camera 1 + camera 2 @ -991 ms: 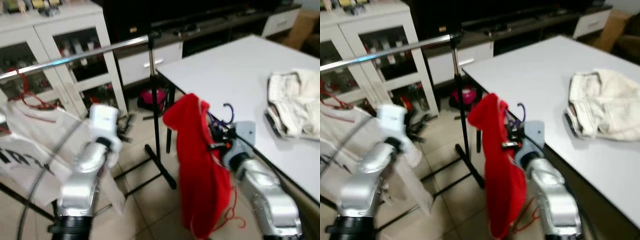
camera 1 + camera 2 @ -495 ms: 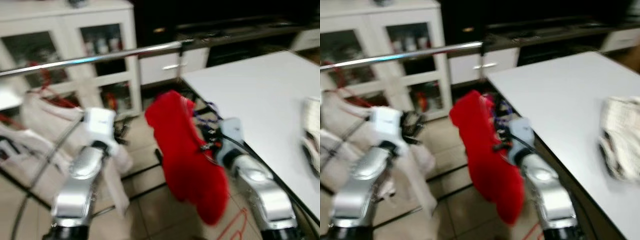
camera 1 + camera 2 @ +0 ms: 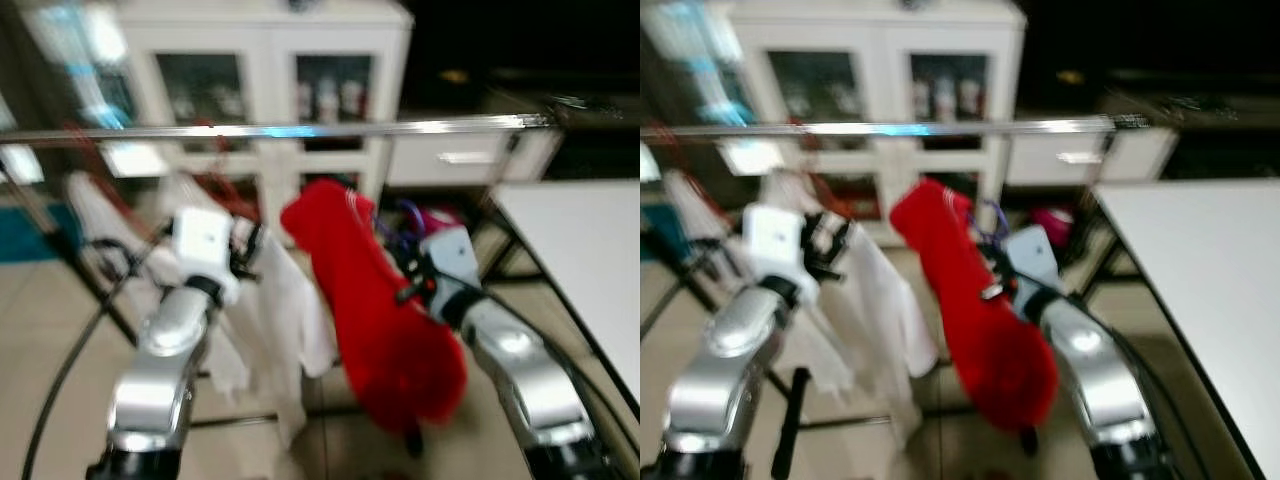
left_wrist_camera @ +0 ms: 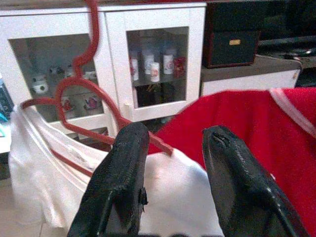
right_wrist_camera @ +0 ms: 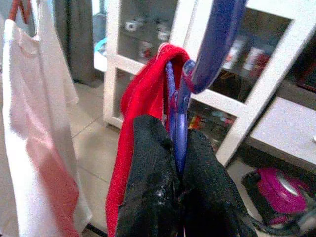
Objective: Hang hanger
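Note:
My right gripper (image 5: 178,143) is shut on a blue-purple hanger (image 5: 212,47) that carries a red garment (image 3: 385,310). The garment hangs from the hanger below the chrome clothes rail (image 3: 300,130), a little in front of it. My left gripper (image 4: 170,143) is open with nothing between its fingers, raised beside a white shirt (image 4: 39,187) that hangs on a red hanger (image 4: 79,84) on the rail. In the eye views the left gripper (image 3: 245,250) sits just left of the red garment.
A white glass-door cabinet (image 3: 270,70) stands behind the rail. The white table (image 3: 590,250) is at the right, close to my right arm. The rail's black stand legs (image 3: 795,420) cross the tiled floor. A pink object (image 5: 281,195) lies on the floor.
The camera has swung left: the cabinet and rail now fill the middle and the table has slid to the right. The red garment stays held by my right gripper.

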Controlling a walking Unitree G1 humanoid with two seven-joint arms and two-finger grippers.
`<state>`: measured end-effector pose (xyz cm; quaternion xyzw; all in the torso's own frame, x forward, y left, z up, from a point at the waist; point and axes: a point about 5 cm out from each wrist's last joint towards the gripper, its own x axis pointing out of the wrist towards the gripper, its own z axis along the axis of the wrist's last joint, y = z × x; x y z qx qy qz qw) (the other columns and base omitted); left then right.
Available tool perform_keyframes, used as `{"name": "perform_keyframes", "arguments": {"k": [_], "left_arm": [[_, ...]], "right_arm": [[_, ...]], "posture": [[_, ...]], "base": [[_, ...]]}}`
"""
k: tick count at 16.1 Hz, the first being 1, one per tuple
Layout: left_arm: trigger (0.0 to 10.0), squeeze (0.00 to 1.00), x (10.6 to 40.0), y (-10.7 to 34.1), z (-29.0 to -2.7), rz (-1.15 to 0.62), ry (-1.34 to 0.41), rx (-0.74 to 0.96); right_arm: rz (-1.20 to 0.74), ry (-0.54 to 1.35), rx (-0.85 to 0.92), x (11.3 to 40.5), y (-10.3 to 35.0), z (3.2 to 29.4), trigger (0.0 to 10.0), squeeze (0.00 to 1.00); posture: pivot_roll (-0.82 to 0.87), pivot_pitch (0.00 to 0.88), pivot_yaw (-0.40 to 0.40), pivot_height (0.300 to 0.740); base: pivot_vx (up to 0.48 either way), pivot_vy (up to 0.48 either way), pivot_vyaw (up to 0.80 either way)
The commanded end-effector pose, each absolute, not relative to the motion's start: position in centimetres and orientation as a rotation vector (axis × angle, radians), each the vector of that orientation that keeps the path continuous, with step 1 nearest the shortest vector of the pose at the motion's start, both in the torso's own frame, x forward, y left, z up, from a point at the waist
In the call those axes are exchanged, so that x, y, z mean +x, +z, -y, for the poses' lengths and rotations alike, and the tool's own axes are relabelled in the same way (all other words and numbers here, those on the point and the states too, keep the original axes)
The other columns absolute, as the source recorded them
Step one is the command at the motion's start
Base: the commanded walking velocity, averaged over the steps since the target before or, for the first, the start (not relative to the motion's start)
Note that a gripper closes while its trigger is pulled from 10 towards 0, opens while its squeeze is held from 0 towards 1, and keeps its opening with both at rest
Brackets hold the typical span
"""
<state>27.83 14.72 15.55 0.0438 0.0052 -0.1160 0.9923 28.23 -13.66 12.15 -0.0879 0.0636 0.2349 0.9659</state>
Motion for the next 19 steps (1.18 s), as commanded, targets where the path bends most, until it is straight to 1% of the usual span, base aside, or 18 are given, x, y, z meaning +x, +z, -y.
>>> {"name": "perform_keyframes", "arguments": {"k": [1,3,5,7,9,10,12,13,15,18,19], "left_arm": [[10.0,0.00,27.6,16.1,-15.3,0.011,-0.220,0.123],[10.0,0.00,27.2,16.2,-15.2,0.020,-0.239,0.130],[10.0,0.00,26.9,17.5,-14.6,0.087,-0.339,0.144],[10.0,0.00,26.8,17.7,-14.4,0.105,-0.361,0.147],[10.0,0.00,26.9,17.9,-14.1,0.108,-0.433,0.170],[10.0,0.00,26.9,17.8,-14.0,0.095,-0.455,0.184],[10.0,0.00,26.6,17.3,-14.0,0.046,-0.558,0.230],[10.0,0.00,26.2,17.1,-13.9,0.014,-0.638,0.251],[10.0,0.00,25.8,17.2,-14.2,-0.014,-0.730,0.268],[10.0,0.00,25.6,17.5,-14.5,-0.022,-0.776,0.287],[10.0,0.00,25.4,17.5,-14.5,-0.034,-0.814,0.285]], "right_arm": [[0.005,0.512,-0.138,28.8,14.7,12.9,10.0,0.00],[0.073,0.524,-0.070,28.9,15.7,13.2,10.0,0.00],[0.197,0.512,-0.004,29.2,17.9,13.9,10.0,0.00],[0.217,0.510,0.002,29.3,18.2,14.0,10.0,0.00],[0.237,0.504,-0.011,29.8,18.7,14.2,10.0,0.00],[0.230,0.496,-0.016,30.2,18.8,14.1,10.0,0.00],[0.196,0.479,-0.038,31.6,18.9,14.0,10.0,0.00],[0.158,0.462,-0.061,32.7,18.9,13.9,10.0,0.00],[0.091,0.408,-0.099,34.7,18.9,14.0,10.0,0.00],[0.037,0.382,-0.108,36.5,19.1,13.8,10.0,0.00],[-0.022,0.384,-0.141,38.0,19.1,13.3,10.0,0.00]], "posture": [[-0.07,0.000,-0.038,0.710],[-0.05,0.000,-0.047,0.710],[-0.06,0.000,-0.044,0.710],[-0.06,0.000,-0.044,0.710],[-0.07,0.000,-0.032,0.710],[-0.07,0.000,-0.032,0.710],[-0.07,0.000,-0.026,0.710],[-0.07,0.000,-0.023,0.710],[-0.06,0.000,-0.027,0.710],[-0.06,0.000,-0.022,0.710],[-0.07,0.000,-0.017,0.710]], "base": [[0.349,0.000,0.00],[0.000,0.000,0.00],[0.000,0.000,0.00],[0.000,0.000,0.00],[0.000,0.000,0.00],[0.000,0.000,0.00],[0.000,0.000,0.00],[0.000,0.000,0.00],[0.000,0.000,0.00],[0.000,0.000,0.00],[0.000,0.000,0.00]]}}
